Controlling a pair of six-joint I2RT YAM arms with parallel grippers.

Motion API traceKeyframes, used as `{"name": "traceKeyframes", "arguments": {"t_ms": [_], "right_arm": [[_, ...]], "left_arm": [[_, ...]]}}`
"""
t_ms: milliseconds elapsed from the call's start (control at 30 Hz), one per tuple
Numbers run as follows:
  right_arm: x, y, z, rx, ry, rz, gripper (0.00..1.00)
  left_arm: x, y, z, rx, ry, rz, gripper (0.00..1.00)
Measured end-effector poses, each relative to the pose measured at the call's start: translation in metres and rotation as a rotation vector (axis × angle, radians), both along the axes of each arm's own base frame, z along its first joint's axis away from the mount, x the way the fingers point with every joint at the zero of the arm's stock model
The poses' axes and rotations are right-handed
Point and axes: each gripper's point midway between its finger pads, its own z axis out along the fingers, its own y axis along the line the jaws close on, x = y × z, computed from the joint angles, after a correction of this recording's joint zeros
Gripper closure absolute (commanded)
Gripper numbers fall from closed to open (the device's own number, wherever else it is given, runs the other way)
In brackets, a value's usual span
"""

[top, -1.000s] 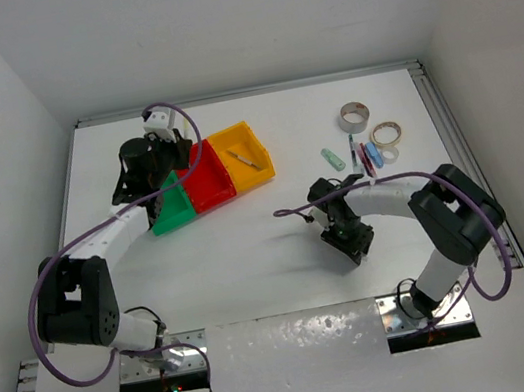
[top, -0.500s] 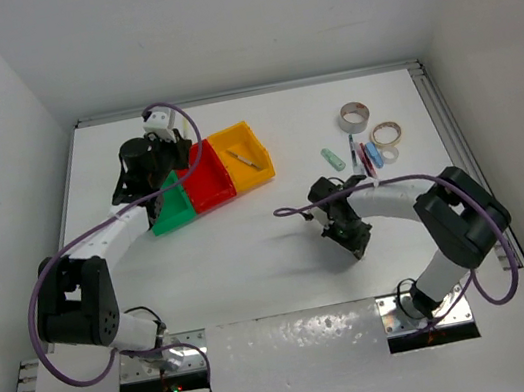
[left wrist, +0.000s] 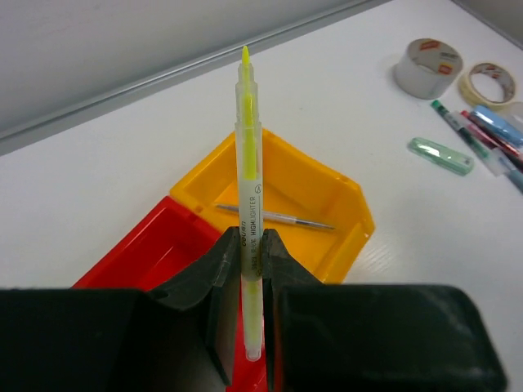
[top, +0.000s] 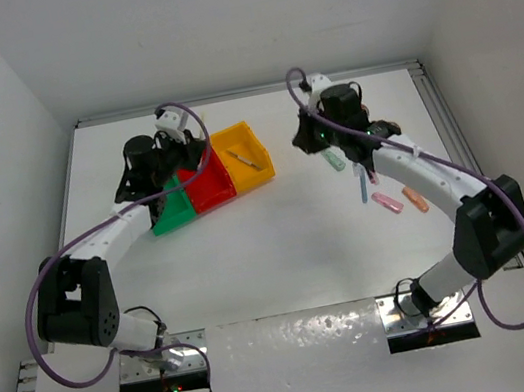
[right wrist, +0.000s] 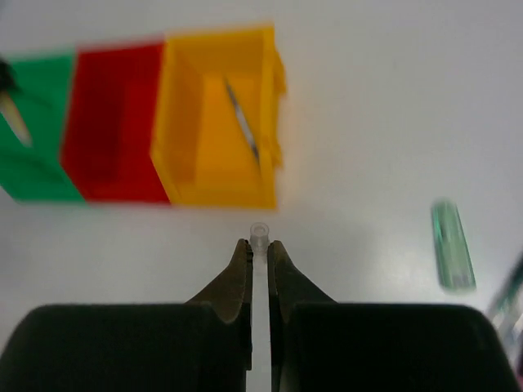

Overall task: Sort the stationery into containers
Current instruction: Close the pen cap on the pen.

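Note:
My left gripper is shut on a yellow highlighter that points up and away, above the red bin and yellow bin. In the top view it hovers over the joined green, red and yellow bins. A thin pen lies in the yellow bin. My right gripper is shut on a thin clear pen, over bare table in front of the yellow bin. In the top view it is right of the bins.
A grey-white tape roll, a tan tape roll and a pale-green stick lie at the far right. In the top view a blue pen, a pink stick and an orange stick lie under the right arm.
The right arm has swung from the table's near middle up to the far side, beside the bins. The left gripper has shifted slightly right over the bins.

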Motion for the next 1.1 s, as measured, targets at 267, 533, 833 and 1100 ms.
{"name": "traceKeyframes", "arguments": {"t_ms": [267,533,833,1100], "right_arm": [[0.097,0.060,0.082,0.356,-0.252,-0.076,1.00],[0.121,0.120,0.108,0.535,-0.300,-0.008,1.00],[0.113,0.149,0.125,0.614,-0.318,0.053,1.00],[0.112,0.148,0.110,0.544,-0.293,0.066,1.00]], "left_arm": [[-0.012,-0.029,0.008,-0.064,0.023,-0.087,1.00],[-0.015,-0.051,-0.001,-0.109,0.073,-0.119,1.00],[-0.012,-0.053,-0.004,-0.122,0.085,-0.108,1.00],[-0.008,-0.052,-0.004,-0.130,0.088,-0.097,1.00]]}}
